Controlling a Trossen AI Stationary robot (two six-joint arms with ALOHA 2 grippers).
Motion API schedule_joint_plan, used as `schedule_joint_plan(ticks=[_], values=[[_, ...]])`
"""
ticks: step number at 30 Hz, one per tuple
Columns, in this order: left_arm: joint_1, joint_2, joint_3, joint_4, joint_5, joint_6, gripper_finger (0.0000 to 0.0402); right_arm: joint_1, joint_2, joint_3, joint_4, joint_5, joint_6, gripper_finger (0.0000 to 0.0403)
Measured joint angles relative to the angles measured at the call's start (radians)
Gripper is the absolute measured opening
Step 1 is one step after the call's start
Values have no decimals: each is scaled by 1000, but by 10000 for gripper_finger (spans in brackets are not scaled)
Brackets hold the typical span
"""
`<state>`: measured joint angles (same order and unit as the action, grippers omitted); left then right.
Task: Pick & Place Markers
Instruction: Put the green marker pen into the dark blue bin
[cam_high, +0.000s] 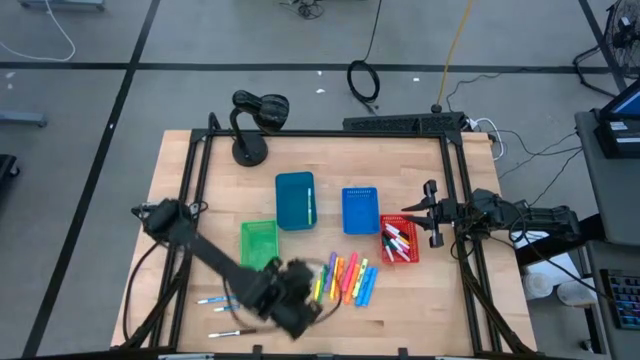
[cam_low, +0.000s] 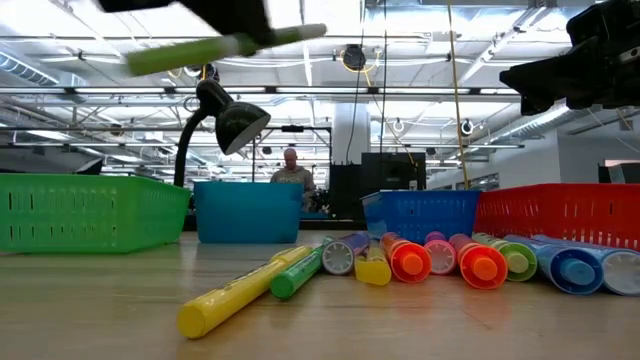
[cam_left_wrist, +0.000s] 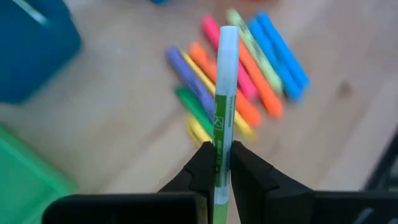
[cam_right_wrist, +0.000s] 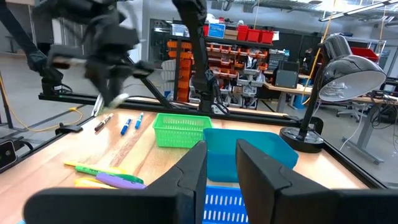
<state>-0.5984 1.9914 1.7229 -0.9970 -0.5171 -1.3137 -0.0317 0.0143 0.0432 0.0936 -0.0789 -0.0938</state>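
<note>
- The held marker (cam_left_wrist: 224, 106) has a white body with a green label band; in the left wrist view it stands centre frame, pinched between the two dark fingers (cam_left_wrist: 203, 171) of the left gripper (cam_left_wrist: 221, 165).
- In the low view the same marker (cam_low: 225, 48) shows as a blurred green-and-white streak at the upper left, lifted well above the tabletop.
- In the high view the left gripper (cam_high: 292, 290) sits at lower centre, just left of the loose neon markers (cam_high: 345, 280), which lie side by side on the wooden table (cam_high: 180, 200) in yellow, orange, pink and blue.
- The low view alone shows these neon markers end-on: a yellow one (cam_low: 240, 293) and a green one (cam_low: 298, 275) in front, orange, pink, green and blue ones in a row to the right.
- The high view shows three thin white markers (cam_high: 222, 315) lying apart at the lower left of the table, and more red-capped markers inside the red bin (cam_high: 398, 240) at centre right.
- The green bin (cam_high: 258, 242) sits just upper left of the left gripper; the teal bin (cam_high: 295, 200) and blue bin (cam_high: 361, 210) stand side by side above the neon row.
- The right gripper (cam_right_wrist: 221, 171) hangs at the table's right edge, beside the red bin, fingers spread and grasping nothing.
- A black desk lamp (cam_high: 255, 120) stands at the table's top left corner.
- In the low view a person (cam_low: 291, 170) shows far behind the teal bin.
</note>
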Motion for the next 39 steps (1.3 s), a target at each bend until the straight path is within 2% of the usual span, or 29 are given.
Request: schedule_joint_plan(ticks=[6, 12, 18, 25, 30, 33, 39], values=[[155, -77, 0, -82, 0, 97, 31, 0, 0, 0, 0, 0, 0, 71], [320, -127, 0, -192, 4, 185, 41, 0, 0, 0, 0, 0, 0, 71], [482, -134, 0, -292, 77, 232, 28, 0, 0, 0, 0, 0, 0, 71], [650, -129, 0, -306, 156, 286, 50, 0, 0, 0, 0, 0, 0, 71], [714, -129, -25, -287, 184, 313, 27, 0, 0, 0, 0, 0, 0, 71], [735, -128, -43, -278, 225, 310, 27, 0, 0, 0, 0, 0, 0, 71], [742, -128, -113, -213, 286, 317, 77, 0, 0, 0, 0, 0, 0, 71]])
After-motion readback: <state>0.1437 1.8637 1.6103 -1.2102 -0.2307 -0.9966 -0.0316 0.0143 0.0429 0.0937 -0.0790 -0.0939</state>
